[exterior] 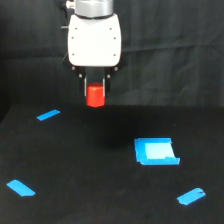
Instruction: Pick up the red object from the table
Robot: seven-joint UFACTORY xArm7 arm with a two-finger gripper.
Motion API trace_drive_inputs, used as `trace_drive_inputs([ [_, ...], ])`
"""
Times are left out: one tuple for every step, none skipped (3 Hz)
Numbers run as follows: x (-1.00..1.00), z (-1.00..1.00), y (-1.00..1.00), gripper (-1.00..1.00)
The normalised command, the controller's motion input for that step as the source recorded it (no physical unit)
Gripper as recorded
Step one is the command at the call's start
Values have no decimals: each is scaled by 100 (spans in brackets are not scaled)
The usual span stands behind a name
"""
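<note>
So the gripper (pixel 95 85) has its fingers clamped on the upper part of the red object (pixel 95 96), which hangs clear above the table (pixel 90 165), well away from the blue square piece (pixel 156 151). It looks small, light and rigid with a matte skin, so I'd guess it won't slip easily. Squeezing across its sides looks like the right hold.
</note>
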Motion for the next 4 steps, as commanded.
trace_drive_inputs([
  [-1, 16, -2, -98],
  [-1, 16, -2, -98],
  [-1, 14, -2, -98],
  [-1, 13, -2, -97],
])
